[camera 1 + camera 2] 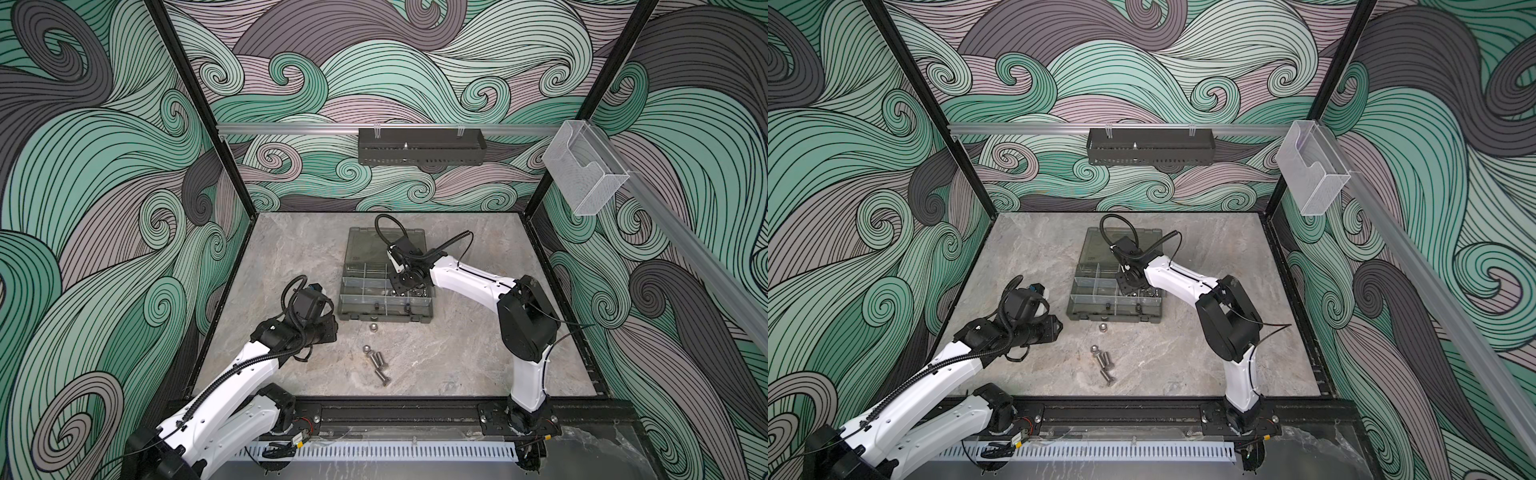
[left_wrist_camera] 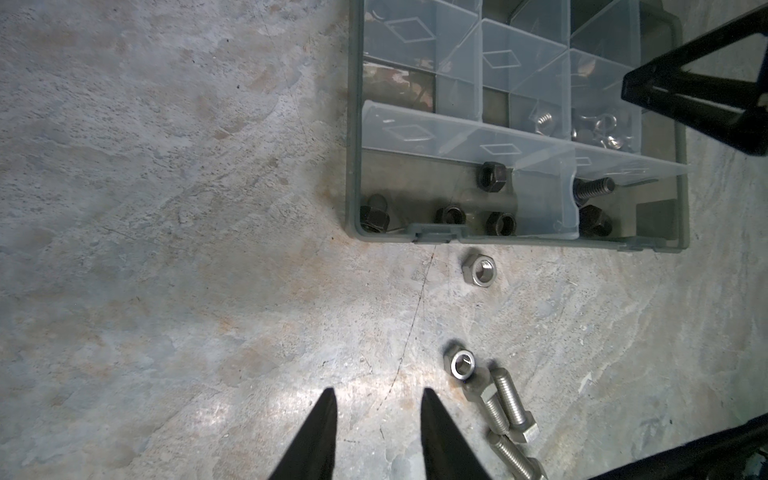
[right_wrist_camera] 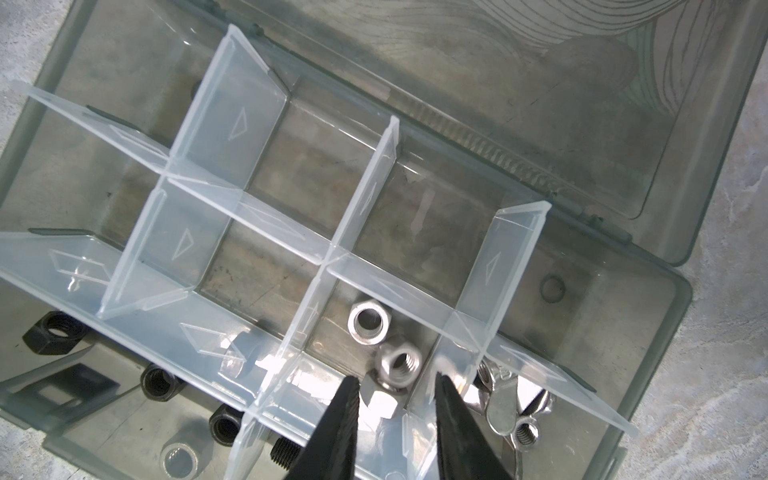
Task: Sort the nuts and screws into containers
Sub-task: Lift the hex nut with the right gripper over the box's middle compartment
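Smoky-grey plastic formed the open organiser case at the far middle of the desk. The right hand hung over a compartment toward its right side, fingers spread and pinching nothing, just above the silver nuts lying there. Black nuts lay in the near-left compartment. The left hand hovered over bare desk left of the screws, jaws apart and empty. Just near of the case a loose nut lay alone. Nearer still, the three screws touched a second nut.
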`<state>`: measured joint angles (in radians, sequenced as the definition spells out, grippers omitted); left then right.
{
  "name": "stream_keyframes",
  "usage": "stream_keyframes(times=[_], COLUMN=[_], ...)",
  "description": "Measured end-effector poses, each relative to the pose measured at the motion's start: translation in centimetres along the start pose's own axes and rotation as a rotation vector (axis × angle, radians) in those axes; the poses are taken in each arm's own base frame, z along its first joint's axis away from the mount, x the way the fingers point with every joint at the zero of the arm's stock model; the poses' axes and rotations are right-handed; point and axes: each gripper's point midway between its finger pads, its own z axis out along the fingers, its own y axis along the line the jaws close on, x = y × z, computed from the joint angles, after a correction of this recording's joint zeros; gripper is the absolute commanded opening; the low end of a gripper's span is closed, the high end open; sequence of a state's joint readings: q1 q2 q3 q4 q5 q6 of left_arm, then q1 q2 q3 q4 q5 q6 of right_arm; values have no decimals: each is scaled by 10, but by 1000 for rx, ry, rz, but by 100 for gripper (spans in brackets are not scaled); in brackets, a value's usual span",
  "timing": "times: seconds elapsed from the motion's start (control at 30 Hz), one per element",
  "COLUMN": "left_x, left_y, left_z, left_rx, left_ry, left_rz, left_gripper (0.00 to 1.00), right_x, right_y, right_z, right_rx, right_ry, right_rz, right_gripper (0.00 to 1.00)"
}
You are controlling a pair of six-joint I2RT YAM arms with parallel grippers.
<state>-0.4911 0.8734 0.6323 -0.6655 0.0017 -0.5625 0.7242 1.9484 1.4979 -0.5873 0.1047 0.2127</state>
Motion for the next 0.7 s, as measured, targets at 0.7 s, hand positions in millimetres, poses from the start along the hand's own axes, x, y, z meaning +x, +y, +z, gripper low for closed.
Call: stream_keyframes(times=[0.7], left_x=[5], left_y=[-3], left_z=[3], left_rx=[15], left_ry=[33], left_rz=[-8], left_gripper=[38], right_x=[0], right_y=[4], right_z=[-34], right_rx=[-53], right_ry=[-48], right_rz=[29], right_gripper=[36])
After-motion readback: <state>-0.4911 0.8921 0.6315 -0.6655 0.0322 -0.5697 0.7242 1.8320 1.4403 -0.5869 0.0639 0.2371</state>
